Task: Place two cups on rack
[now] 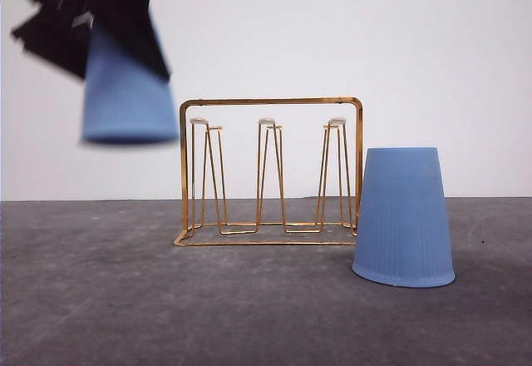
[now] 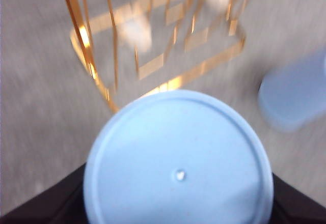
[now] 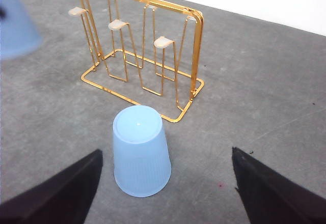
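My left gripper [image 1: 116, 37] is shut on one light blue ribbed cup [image 1: 126, 91], held mouth-down in the air, left of the rack and about level with its top. In the left wrist view the cup's round base [image 2: 178, 168] sits between the dark fingers [image 2: 46, 208]. The gold wire rack [image 1: 270, 170] stands mid-table with its white-tipped pegs bare. The other cup [image 1: 405, 216] stands upside down on the table just right of the rack. In the right wrist view this cup [image 3: 140, 150] lies ahead of my right gripper [image 3: 167, 183], which is open and apart from it.
The grey table [image 1: 166, 308] runs back to a plain white wall [image 1: 332, 33]. The rack [image 3: 142, 56] and the held cup [image 3: 15, 25] are visible from the right wrist. The left wrist view is blurred, showing the rack [image 2: 153, 56] and the standing cup [image 2: 298, 96].
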You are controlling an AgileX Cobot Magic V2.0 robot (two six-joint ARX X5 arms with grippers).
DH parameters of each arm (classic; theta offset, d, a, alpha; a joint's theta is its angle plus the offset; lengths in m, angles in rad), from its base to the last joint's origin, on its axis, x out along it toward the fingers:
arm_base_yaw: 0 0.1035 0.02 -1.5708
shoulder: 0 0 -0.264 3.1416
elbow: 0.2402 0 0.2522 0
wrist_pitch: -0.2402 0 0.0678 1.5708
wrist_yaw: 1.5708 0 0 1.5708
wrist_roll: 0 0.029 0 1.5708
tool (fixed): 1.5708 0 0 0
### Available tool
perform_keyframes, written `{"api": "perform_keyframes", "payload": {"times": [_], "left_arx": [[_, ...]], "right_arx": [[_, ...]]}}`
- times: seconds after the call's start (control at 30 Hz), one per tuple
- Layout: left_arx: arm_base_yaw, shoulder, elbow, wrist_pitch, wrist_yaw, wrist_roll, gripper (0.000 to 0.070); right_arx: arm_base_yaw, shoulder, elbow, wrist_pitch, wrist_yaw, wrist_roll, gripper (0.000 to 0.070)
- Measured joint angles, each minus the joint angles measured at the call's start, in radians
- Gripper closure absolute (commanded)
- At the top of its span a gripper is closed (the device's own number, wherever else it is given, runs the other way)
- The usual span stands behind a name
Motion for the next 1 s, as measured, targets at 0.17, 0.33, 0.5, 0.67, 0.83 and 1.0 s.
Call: {"api": "perform_keyframes", "payload": {"times": [0.17, 0.33, 0.5, 0.67, 0.83, 1.0], "left_arx": [[0.000, 0.000, 0.094, 0.071, -0.070, -0.058, 0.0442], [-0.001, 0.035, 0.097, 0.190, -0.094, -0.083, 0.0442], [-0.008, 0.143, 0.097, 0.207, -0.116, -0.093, 0.0441], [-0.016, 0.254, 0.097, 0.234, -0.124, -0.095, 0.0433], [-0.023, 0.356, 0.097, 0.253, -0.125, -0.096, 0.0424], [-0.029, 0.415, 0.097, 0.268, -0.125, -0.096, 0.0154]], "right_arx": [[0.000, 0.000, 0.000, 0.000, 0.000, 0.000, 0.0185], [0.000, 0.000, 0.000, 0.000, 0.000, 0.000, 0.0185], [0.000, 0.000, 0.000, 0.000, 0.000, 0.000, 0.0185], [0.000, 0.000, 0.000, 0.000, 0.000, 0.000, 0.0185], [0.000, 0.000, 0.000, 0.000, 0.000, 0.000, 0.0185], [0.000, 0.000, 0.000, 0.000, 0.000, 0.000, 0.0185]]}}
